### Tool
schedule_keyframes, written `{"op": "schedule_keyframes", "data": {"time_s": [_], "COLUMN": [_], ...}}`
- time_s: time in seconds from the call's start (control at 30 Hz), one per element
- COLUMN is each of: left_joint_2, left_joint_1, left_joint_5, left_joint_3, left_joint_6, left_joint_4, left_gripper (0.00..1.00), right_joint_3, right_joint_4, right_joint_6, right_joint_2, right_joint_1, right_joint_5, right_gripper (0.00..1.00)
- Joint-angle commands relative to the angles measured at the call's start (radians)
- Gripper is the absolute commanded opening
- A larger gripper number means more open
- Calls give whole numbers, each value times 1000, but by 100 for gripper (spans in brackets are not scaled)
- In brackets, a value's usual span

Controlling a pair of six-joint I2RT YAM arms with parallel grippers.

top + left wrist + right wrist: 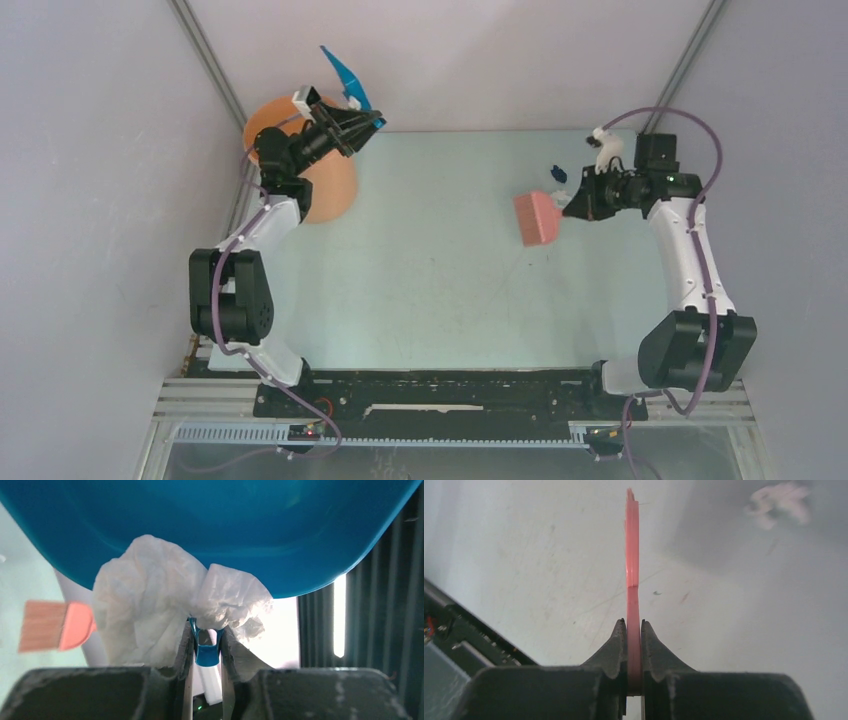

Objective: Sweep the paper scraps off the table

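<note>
Jaws of the left gripper are clamped on the handle of the blue dustpan, which is held raised near the orange bin at the ten o'clock corner of the table. White crumpled paper is seen in the pan, touching the fingertips. Jaws of the right gripper are pressed together on the pink brush. In the top view, paper scraps lie on the table just beside these jaws, at their eleven o'clock.

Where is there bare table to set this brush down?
Bare: the table's wide middle, between the orange bin and the brush, down to the near rail. Crowded: the far right, where paper scraps lie beside the brush.
</note>
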Motion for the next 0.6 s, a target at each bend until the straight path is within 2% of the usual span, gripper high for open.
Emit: {"op": "schedule_keyframes", "data": {"time_s": [0.0, 0.07, 0.13, 0.2, 0.27, 0.33, 0.4, 0.5, 0.57], "left_joint_2": [-84, -107, -132, -149, -135, -99, -12, 239, 373], "left_joint_1": [-68, -105, -146, -206, -267, -341, -450, -628, -691], "left_joint_5": [98, 102, 82, 22, -84, -246, -419, -750, -792], "left_joint_3": [-6, -9, 1, 46, 117, 194, 306, 617, 691], "left_joint_6": [237, 375, 556, 842, 1070, 1245, 1404, 1614, 1688], "left_joint_4": [-201, -356, -591, -903, -1254, -1489, -1713, -2123, -2260], "left_gripper": [0, 0, 0, 0, 0, 0, 0, 0, 0], "right_joint_3": [145, 215, 282, 340, 394, 441, 483, 549, 575], "right_joint_4": [-48, -65, -80, -90, -97, -96, -94, -108, -115], "right_joint_6": [-65, -91, -112, -127, -143, -162, -178, -181, -180], "right_joint_2": [20, 54, 97, 131, 169, 202, 235, 281, 304], "right_joint_1": [-39, -51, -61, -76, -88, -94, -97, -100, -99], "right_joint_5": [81, 134, 183, 218, 252, 293, 331, 353, 353], "right_gripper": [0, 0, 0, 0, 0, 0, 0, 0, 0]}}
